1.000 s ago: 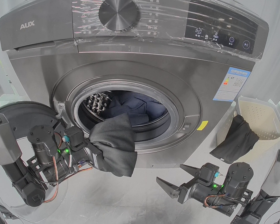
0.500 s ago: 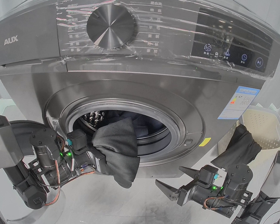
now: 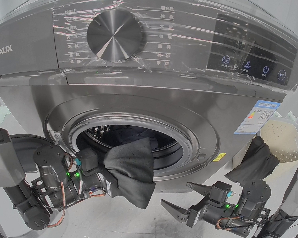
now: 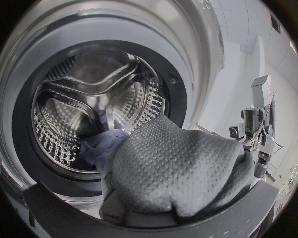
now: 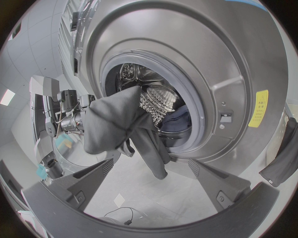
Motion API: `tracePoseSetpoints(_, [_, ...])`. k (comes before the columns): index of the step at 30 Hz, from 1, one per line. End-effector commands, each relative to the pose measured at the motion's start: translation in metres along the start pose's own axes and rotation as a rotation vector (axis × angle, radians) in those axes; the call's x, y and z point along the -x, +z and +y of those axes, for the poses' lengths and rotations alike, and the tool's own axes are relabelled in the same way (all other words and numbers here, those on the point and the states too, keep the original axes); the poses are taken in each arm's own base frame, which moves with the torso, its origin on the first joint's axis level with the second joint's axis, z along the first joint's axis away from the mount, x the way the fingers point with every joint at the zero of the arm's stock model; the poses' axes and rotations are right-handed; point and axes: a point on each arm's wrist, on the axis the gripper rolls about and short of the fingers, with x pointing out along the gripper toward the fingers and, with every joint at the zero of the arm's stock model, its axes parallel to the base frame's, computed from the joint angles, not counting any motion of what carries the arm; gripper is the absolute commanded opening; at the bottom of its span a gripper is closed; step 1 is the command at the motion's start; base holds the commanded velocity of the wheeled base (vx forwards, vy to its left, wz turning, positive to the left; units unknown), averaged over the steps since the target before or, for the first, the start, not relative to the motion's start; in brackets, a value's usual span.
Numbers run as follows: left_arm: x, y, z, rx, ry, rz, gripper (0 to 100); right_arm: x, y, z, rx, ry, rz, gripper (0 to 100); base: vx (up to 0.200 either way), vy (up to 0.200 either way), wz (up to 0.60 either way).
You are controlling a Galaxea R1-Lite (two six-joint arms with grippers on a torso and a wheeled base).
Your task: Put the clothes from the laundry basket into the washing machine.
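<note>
My left gripper (image 3: pixel 115 187) is shut on a dark grey garment (image 3: pixel 132 169) that drapes over it and hides its fingers, right at the lower rim of the washing machine's open drum (image 3: pixel 133 143). The same garment (image 5: pixel 121 124) hangs partly across the door opening, one end dangling toward the floor. A navy garment (image 4: pixel 99 148) lies inside the drum. My right gripper (image 3: pixel 183 198) is open and holds nothing, low in front of the machine to the right of the opening. The cream laundry basket (image 3: pixel 288 140) stands at the right with a black garment (image 3: pixel 255 164) hanging over its rim.
The machine's round door (image 3: pixel 19 147) is swung open at the left, behind my left arm. The grey floor (image 3: pixel 139 227) lies bare in front of the machine. A cable (image 5: pixel 124 213) lies on the floor below my right gripper.
The head camera has moved closer to the machine. My left gripper has carried the grey garment a little right and further over the drum's rim. The right gripper stays open.
</note>
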Motion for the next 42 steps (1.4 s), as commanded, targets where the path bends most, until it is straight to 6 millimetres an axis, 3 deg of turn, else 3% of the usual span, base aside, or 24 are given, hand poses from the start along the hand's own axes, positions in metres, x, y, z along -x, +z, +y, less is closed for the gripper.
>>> tracePoseSetpoints(1, [-0.001,-0.007,-0.01,0.009,-0.033,0.029,0,0.005,0.003,0.007,0.004,0.024,-0.01,100,0.0,0.0,0.0])
tracePoseSetpoints(8, [0.003,-0.01,-0.012,0.03,0.028,0.045,0,0.008,0.009,0.012,0.009,0.047,-0.036,100,0.0,0.0,0.0])
tracePoseSetpoints(15, [-0.007,-0.008,-0.009,0.027,0.036,0.023,0,0.009,0.01,0.013,0.01,0.048,-0.042,100,-0.086,0.0,0.0])
tracePoseSetpoints(37, [-0.083,-0.004,0.02,0.068,0.065,-0.13,0,0.009,0.01,0.013,0.008,0.048,-0.04,100,0.0,0.0,0.0])
tracePoseSetpoints(42, [-0.113,-0.007,0.026,0.106,0.075,-0.191,0,0.009,0.009,0.013,0.008,0.048,-0.039,100,0.0,0.0,0.0])
